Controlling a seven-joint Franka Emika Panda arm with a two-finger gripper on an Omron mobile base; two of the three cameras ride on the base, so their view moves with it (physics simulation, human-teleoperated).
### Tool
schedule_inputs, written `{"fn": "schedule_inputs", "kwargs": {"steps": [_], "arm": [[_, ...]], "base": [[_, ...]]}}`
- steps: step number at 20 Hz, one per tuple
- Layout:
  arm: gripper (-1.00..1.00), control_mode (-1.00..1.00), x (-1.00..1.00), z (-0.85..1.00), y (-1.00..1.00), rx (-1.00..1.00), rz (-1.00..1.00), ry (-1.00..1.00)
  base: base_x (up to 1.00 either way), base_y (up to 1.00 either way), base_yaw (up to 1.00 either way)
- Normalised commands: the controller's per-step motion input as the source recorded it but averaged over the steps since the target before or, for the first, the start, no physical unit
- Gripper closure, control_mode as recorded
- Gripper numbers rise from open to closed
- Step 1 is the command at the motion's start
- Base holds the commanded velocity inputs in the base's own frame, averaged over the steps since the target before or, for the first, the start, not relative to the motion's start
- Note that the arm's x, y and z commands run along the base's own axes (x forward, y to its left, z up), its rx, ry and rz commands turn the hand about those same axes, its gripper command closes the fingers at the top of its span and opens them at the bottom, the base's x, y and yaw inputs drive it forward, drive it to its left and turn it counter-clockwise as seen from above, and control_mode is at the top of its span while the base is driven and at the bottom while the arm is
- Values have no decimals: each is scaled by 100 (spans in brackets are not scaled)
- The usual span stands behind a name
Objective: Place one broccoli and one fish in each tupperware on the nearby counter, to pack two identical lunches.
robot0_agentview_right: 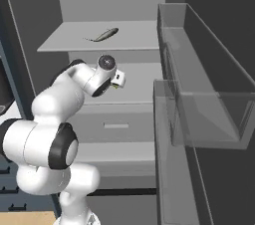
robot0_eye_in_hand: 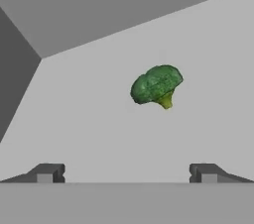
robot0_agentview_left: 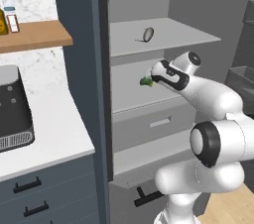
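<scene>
From the right base view the arm's wrist hides most of the broccoli [robot0_agentview_left: 146, 82], leaving a green sliver on the middle shelf [robot0_agentview_left: 130, 77] of the open cabinet. The hand view shows it whole, lying ahead of the gripper [robot0_eye_in_hand: 127, 173], whose jaws stand wide apart and hold nothing. A fish [robot0_agentview_right: 103, 35] lies on the upper shelf [robot0_agentview_right: 69, 42], with bare shelf around it. The counter [robot0_agentview_left: 54, 134] lies left.
</scene>
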Motion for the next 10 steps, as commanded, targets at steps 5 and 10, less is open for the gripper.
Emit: {"fn": "schedule_inputs", "kwargs": {"steps": [5, 10], "arm": [[-100, -100, 12, 0, -3, 0, 0, 2], [-100, -100, 29, 0, -9, 0, 0, 11]], "base": [[0, 0, 0], [0, 0, 0]]}}
